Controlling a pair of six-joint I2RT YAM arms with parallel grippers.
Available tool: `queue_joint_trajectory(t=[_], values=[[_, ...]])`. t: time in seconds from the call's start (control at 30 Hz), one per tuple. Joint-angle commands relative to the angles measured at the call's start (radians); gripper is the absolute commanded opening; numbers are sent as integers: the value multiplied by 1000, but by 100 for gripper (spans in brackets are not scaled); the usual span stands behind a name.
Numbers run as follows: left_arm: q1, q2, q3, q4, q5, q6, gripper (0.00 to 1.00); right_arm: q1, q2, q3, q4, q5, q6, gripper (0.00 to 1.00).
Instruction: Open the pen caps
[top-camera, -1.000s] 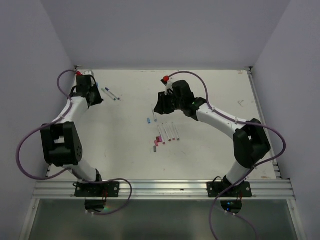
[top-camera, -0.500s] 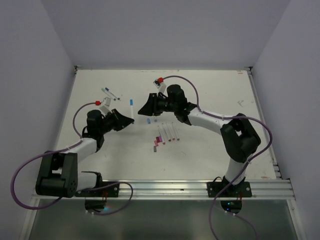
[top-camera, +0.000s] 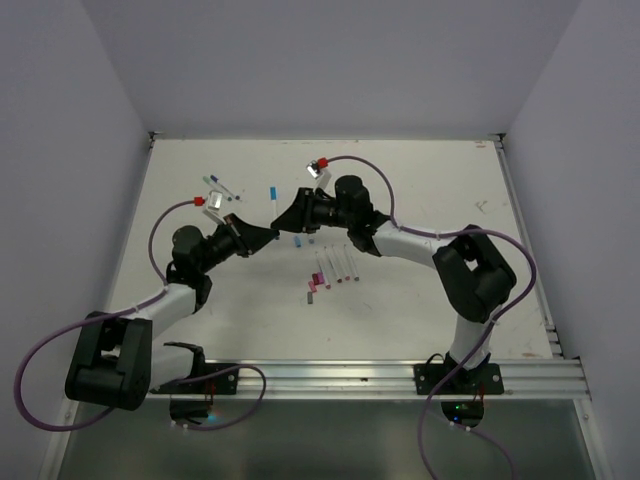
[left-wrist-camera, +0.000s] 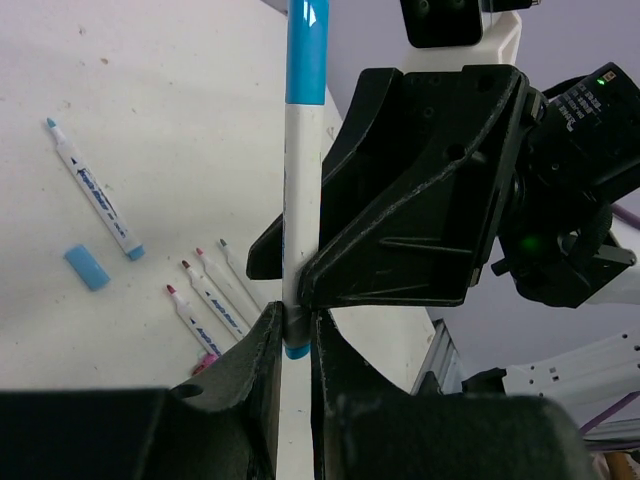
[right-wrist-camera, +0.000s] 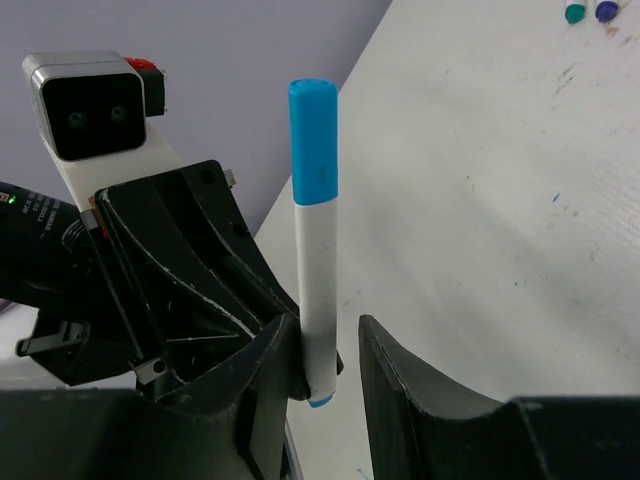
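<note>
A blue cap (right-wrist-camera: 314, 135) is seated on the upper end of a white pen (right-wrist-camera: 318, 290), which is held upright in the air over the table (top-camera: 420, 310), between the two arms. The pen's lower end is pinched between the fingers of the left gripper (left-wrist-camera: 291, 335), which are pressed in on the barrel. The right gripper (right-wrist-camera: 325, 365) is set around the same lower stretch with its fingers spread: one finger (right-wrist-camera: 270, 385) stands right at the barrel, and a gap is seen at the other.

On the table, a loose blue cap (left-wrist-camera: 87, 267) lies just beside an uncapped blue-tipped pen (left-wrist-camera: 95, 190), whose barrel bears blue print too small to be read. Near it, a row of uncapped pens (top-camera: 338, 264) is laid side by side, printed likewise and equally unreadable, with pink caps (top-camera: 319, 279) at the near ends. Two further pens (top-camera: 222, 187) lie close together at the far left.
</note>
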Motion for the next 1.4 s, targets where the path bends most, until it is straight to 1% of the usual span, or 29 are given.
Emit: queue_joint_trajectory(t=[0.0, 0.2, 0.3, 0.33, 0.37, 0.4, 0.43, 0.47, 0.5, 0.53, 0.57, 0.63, 0.73, 0.8, 0.9, 1.0, 1.13, 1.27, 1.37], values=[[-8, 0, 2, 76, 32, -22, 0, 7, 2, -5, 80, 17, 16, 37], [-17, 7, -4, 96, 54, -28, 0, 8, 30, 23, 74, 31, 19, 35], [-17, 7, 1, 92, 66, -13, 0, 8, 38, 30, 72, 31, 22, 0], [-17, 10, 10, 84, 86, -2, 0, 8, 36, 29, 66, 42, 21, 0], [-17, 12, 24, 36, 93, 13, 1, 8, 27, 23, 57, 45, 1, 0], [-16, 10, 57, -3, 90, 33, 11, 8, 21, 21, 17, 53, -15, 0], [-16, 7, 71, -38, 80, 73, 34, 8, 13, 23, -10, 65, -34, 0], [-16, -3, 79, -58, 77, 84, 40, 8, 1, 18, -33, 73, -67, 0], [-16, -12, 90, -65, 72, 96, 52, 8, -7, 14, -67, 73, -81, 0], [-16, -20, 97, -78, 51, 104, 58, 8, -15, 4, -81, 74, -93, 0], [-16, -29, 107, -109, 41, 115, 61, 8, -22, 0, -95, 74, -119, 0], [-16, -29, 140, -135, 34, 136, 64, 8, -41, -12, -119, 67, -139, 0], [-13, -11, 179, -154, 26, 135, 64, 11, -53, -43, -109, -5, -162, 0], [-13, 15, 193, -109, 38, 103, 63, 13, -61, -63, -54, -66, -147, 0], [-13, 43, 206, -71, 47, 80, 59, 19, -68, -101, -18, -94, -128, 0], [-13, 63, 214, -49, 60, 69, 50, 23, -71, -124, 25, -108, -104, 0], [-13, 73, 210, -46, 63, 66, 44, 25, -84, -131, 42, -111, -88, 0], [-11, 70, 211, -69, 67, 78, 43, 25, -114, -129, 31, -107, -90, 0], [-13, 61, 217, -95, 57, 95, 45, 26, -128, -134, 26, -96, -85, 0]])
